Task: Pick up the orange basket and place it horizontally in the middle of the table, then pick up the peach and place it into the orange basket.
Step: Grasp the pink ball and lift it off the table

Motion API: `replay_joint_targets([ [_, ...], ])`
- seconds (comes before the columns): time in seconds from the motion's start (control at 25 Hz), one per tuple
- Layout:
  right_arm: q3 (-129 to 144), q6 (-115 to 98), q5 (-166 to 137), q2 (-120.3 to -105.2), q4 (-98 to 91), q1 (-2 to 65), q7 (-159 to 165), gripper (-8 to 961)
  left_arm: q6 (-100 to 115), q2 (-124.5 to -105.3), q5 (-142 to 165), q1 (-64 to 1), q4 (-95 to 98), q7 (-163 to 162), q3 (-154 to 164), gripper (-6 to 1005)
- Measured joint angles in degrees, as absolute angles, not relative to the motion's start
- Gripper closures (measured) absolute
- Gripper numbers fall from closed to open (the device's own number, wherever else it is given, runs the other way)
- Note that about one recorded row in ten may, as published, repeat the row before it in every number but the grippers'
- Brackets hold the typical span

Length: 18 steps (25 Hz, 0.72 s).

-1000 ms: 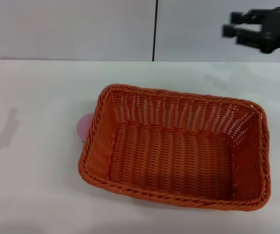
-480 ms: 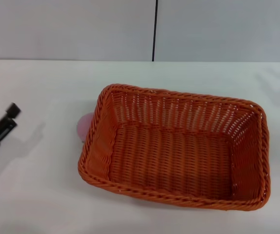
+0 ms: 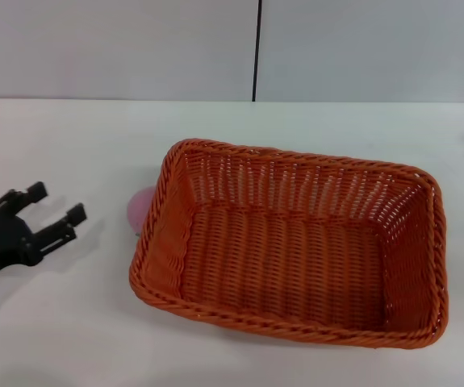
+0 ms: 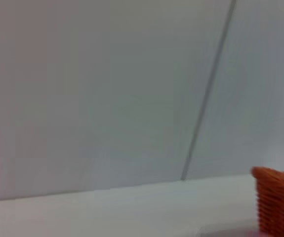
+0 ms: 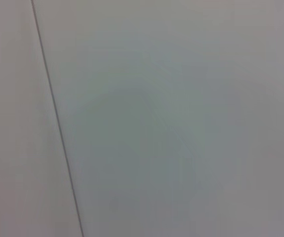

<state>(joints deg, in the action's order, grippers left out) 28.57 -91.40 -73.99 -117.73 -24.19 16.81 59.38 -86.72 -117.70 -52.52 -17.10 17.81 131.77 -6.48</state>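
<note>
At far left over the white surface [image 3: 70, 322], the left claw [image 3: 54, 214] hangs with fingers spread wide, holding nothing. To its right lies the peach [image 3: 140, 210], half hidden, touching the orange basket [image 3: 296, 250], whose long axis runs across mid-surface. With the right claw out of sight, the left arm looks nearer the peach.

Head view: high, looking forward and down over worktop [image 3: 70, 322], basket [image 3: 296, 250] close in centre, wall [image 3: 119, 48] behind. Left wrist view: low near worktop [image 4: 107, 212], facing wall [image 4: 82, 89]; basket corner [image 4: 277, 202] at frame edge. Shared with head view: basket, worktop, wall seam [image 4: 208, 94]. Right wrist view: only wall [image 5: 171, 123] and seam [image 5: 55, 118].
</note>
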Motion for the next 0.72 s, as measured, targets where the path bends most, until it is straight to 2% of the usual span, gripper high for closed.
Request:
replay_joint_targets([
  [0.72,28.2,-91.5,-73.9,-118.16,-23.6,15.9,59.2,518,-80.0,-118.39,-52.6,-24.0,18.4,127.8,8.9,190],
])
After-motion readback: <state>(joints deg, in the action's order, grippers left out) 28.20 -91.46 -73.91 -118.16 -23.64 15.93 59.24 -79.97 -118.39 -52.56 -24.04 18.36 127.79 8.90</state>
